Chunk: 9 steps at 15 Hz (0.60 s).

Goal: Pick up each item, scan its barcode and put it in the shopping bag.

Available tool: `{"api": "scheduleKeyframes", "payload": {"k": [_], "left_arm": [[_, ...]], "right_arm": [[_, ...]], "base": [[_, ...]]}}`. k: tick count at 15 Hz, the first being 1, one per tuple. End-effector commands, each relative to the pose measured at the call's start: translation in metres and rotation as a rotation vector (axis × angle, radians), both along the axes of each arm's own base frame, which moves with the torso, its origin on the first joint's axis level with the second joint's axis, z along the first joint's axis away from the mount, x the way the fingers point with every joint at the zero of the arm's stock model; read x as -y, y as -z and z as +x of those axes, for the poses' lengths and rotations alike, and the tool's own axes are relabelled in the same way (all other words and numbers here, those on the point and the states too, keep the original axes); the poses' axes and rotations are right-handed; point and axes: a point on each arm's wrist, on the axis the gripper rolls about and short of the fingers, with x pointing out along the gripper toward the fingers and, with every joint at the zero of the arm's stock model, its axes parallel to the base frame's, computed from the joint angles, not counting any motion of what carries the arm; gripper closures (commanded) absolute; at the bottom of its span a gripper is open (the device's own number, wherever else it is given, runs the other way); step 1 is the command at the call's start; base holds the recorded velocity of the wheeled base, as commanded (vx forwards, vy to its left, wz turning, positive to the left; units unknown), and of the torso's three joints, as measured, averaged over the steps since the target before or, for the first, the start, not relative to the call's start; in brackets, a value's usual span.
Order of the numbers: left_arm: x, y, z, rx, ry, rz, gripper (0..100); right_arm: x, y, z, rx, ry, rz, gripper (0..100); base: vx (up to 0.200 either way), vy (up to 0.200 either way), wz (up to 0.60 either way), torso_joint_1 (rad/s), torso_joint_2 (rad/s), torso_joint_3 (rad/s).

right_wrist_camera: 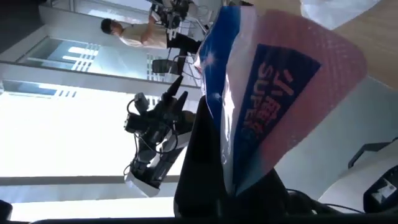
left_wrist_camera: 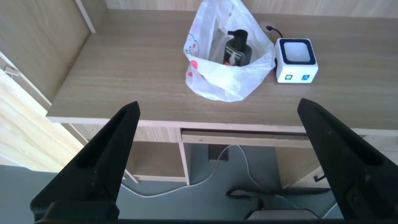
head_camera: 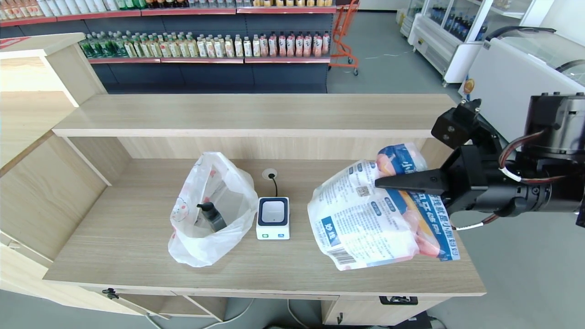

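Note:
A large blue, white and pink snack packet (head_camera: pixel 370 214) hangs over the right part of the counter, printed side toward me, with my right gripper (head_camera: pixel 402 183) shut on its upper edge. In the right wrist view the packet (right_wrist_camera: pixel 280 93) is pinched between the dark fingers (right_wrist_camera: pixel 199 155). The white shopping bag (head_camera: pixel 212 210) stands open left of centre with a dark pump bottle (head_camera: pixel 212 215) inside. The white barcode scanner (head_camera: pixel 273 218) sits between bag and packet. My left gripper (left_wrist_camera: pixel 217 168) hovers open off the counter's front edge, looking at the bag (left_wrist_camera: pixel 227 56) and scanner (left_wrist_camera: pixel 296 59).
The wooden counter (head_camera: pixel 137 228) has a raised ledge behind and side walls. The scanner's cable runs to a grommet (head_camera: pixel 269 173) at the back. Shelves of bottles (head_camera: pixel 205 45) and freezers (head_camera: pixel 516 68) stand beyond.

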Motion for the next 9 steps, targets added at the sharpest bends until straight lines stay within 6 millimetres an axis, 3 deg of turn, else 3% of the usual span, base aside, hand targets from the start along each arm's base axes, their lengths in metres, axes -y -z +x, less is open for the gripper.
{"api": "scheduleKeyframes", "payload": {"k": [1,9], "left_arm": [[0.0,0.0,0.0,0.001,0.0,0.0,0],[0.0,0.0,0.0,0.001,0.0,0.0,0]], "right_arm": [[-0.005,0.0,-0.008,0.002,-0.031,0.001,100],[-0.022,0.013,-0.018,-0.033,-0.099,-0.022,100]], "base": [[0.0,0.0,0.0,0.0,0.0,0.0],[0.0,0.0,0.0,0.0,0.0,0.0]]}}
